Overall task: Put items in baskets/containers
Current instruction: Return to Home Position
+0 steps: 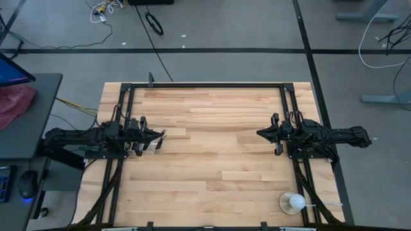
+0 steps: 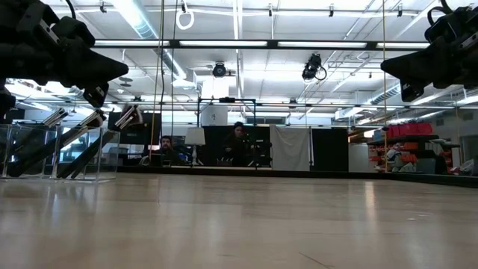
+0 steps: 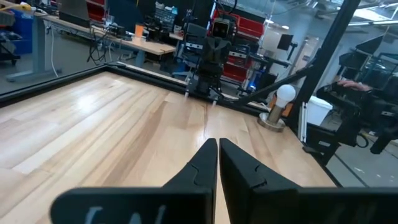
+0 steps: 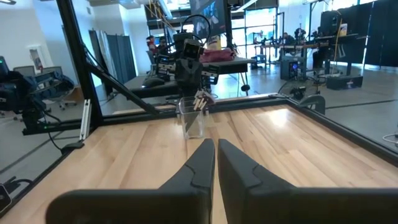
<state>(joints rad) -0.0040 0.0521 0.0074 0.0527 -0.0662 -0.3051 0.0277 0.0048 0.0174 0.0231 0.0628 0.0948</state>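
Little at stake with left claw and right claw both pressed together and empty, yet risks toppling the clear holder, packed with brushes, just beside and below the left claw, by swinging low over the bench.

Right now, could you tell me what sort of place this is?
Probably a robotics lab: left gripper and right gripper over a wooden table, people at desks behind, red storage bins.
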